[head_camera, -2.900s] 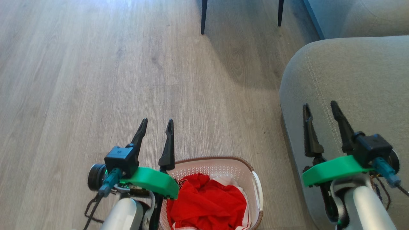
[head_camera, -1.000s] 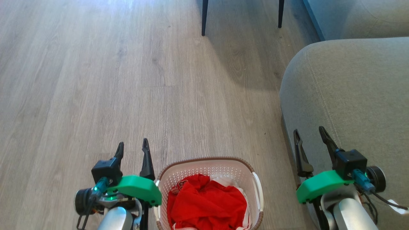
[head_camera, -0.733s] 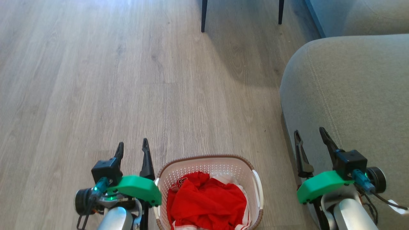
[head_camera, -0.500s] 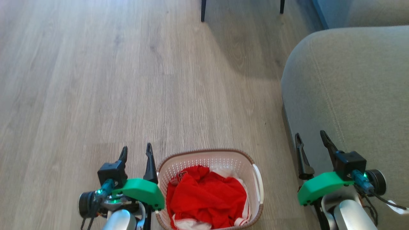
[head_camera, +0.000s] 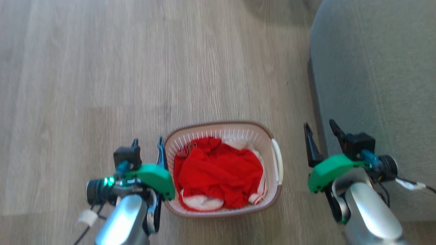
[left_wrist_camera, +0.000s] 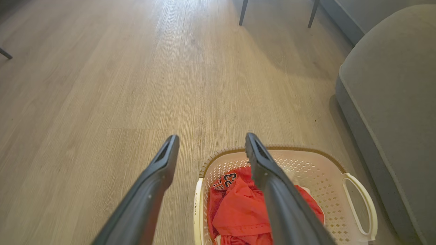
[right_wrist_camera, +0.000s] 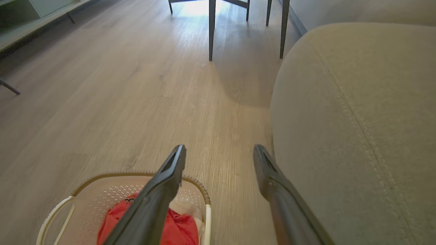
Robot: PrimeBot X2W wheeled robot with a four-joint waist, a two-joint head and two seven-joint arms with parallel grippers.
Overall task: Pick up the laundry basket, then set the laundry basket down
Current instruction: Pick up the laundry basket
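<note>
now: laundry basket (head_camera: 221,124) on wood floor (head_camera: 102,68), between both grippers, beside grey sofa (head_camera: 374,68). left gripper (head_camera: 148,143) spread apart, empty, just beside basket rim. right gripper (head_camera: 319,127) likewise apart, empty, near sofa edge. left wrist view reads "23" on red garment (left_wrist_camera: 238,211); right wrist view adds chair legs (right_wrist_camera: 212,30).

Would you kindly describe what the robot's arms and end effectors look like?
Each arm has a pale silver forearm with a bright green curved cover at the wrist. The left end effector and right end effector each carry two long, dark, tapering fingers, a black boxy camera with a teal plug, and dark cables. A small green light glows on the left wrist.
</note>
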